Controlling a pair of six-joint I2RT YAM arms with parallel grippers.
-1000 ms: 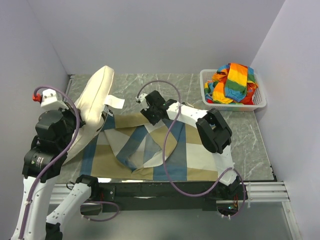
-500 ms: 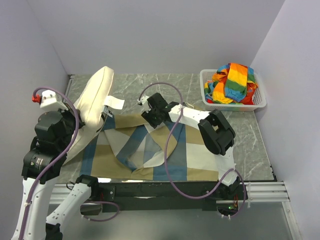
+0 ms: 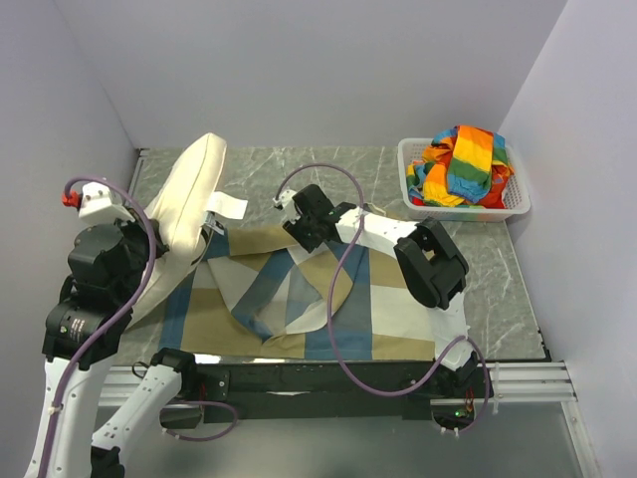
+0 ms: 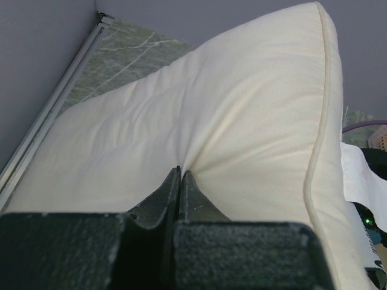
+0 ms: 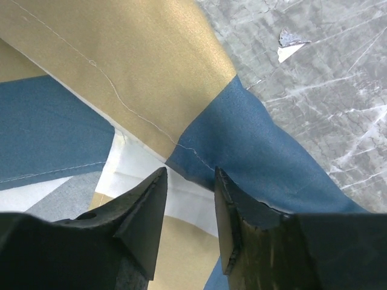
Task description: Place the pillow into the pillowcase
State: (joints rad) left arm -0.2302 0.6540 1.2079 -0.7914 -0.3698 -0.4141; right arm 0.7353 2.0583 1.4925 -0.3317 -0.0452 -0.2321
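The cream-white pillow (image 3: 191, 189) stands tilted on its edge at the left of the table and fills the left wrist view (image 4: 230, 109). My left gripper (image 4: 180, 173) is shut on a pinch of the pillow's fabric, which puckers at the tips. The pillowcase (image 3: 338, 299), in blue, tan and off-white blocks, lies spread flat in the middle of the table. My right gripper (image 3: 297, 227) hovers over its far edge. In the right wrist view its jaws (image 5: 190, 173) stand open just above a blue and white patch of the pillowcase (image 5: 139, 66), with nothing between them.
A white basket (image 3: 520, 205) holding a rainbow-striped cloth (image 3: 463, 164) sits at the back right. A white tag (image 3: 231, 205) sticks out from the side of the pillow. Grey marble table top (image 3: 299, 164) shows behind the pillowcase. Purple cables loop over both arms. Walls close in on three sides.
My right gripper shifted slightly right along the pillowcase's far edge, and its jaws widened, then narrowed a little. The left gripper kept its hold on the pillow.
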